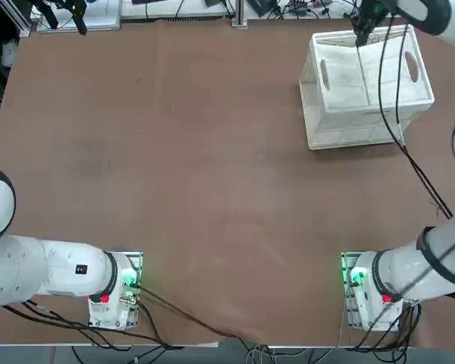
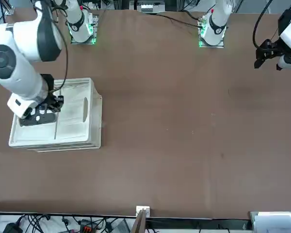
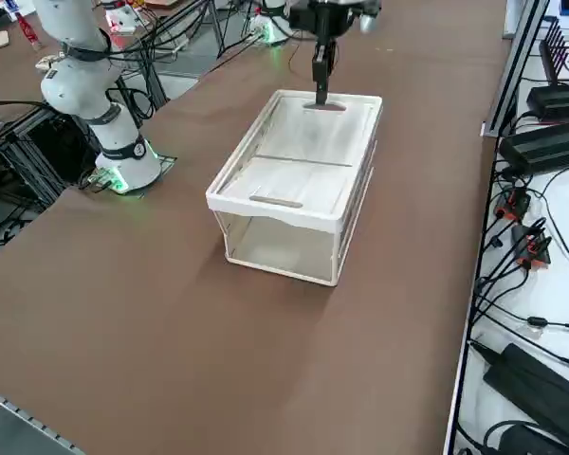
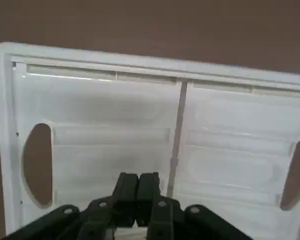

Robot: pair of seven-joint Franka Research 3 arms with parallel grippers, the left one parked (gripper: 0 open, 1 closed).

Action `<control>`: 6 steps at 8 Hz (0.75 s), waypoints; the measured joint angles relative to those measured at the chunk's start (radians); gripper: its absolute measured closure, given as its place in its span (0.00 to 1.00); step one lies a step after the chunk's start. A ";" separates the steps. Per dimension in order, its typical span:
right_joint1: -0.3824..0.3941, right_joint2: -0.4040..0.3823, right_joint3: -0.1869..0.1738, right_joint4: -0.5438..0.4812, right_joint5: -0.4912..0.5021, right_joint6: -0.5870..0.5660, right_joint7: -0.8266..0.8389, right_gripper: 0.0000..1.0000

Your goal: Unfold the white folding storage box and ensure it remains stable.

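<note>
- White folding storage box point(image 1: 364, 87) sits at the table's point(image 1: 182, 174) far right corner as seen from the robot's side; well apart from both arm bases.
- Box stands raised: long side walls are up and the rim is lifted off the base, see right side view point(image 3: 299, 185).
- Two end panels with oval handle holes lie flat across the top, meeting at a centre seam; wrist view shows both panels level point(image 4: 155, 125).
- Right gripper point(image 1: 362, 34) hangs over the box's far end, pointing down; in the right side view its tip point(image 3: 321, 93) is at or just above the panel near the far rim. Contact cannot be confirmed.
- Fingers pressed together, nothing between them point(image 4: 138, 192).
- Step in hand, as judged: box half-unfolded, gripper used as a closed poker to push the end panels.
- Next move likely calls for pressing the nearer panel down and outward until it swings upright and latches, then the other panel.
- Risk: pushing off-centre could slide the light box on the table or let the walls sag.
</note>
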State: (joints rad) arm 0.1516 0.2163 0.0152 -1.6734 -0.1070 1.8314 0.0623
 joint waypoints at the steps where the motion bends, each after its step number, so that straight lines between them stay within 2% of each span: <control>1: -0.019 -0.018 0.000 -0.096 0.043 0.101 0.000 0.98; 4: -0.058 -0.040 0.001 -0.328 0.184 0.379 0.001 0.98; 6: -0.067 -0.043 0.001 -0.420 0.311 0.465 -0.008 0.98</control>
State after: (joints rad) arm 0.0849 0.1731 0.0160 -2.0939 0.2042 2.2966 0.0547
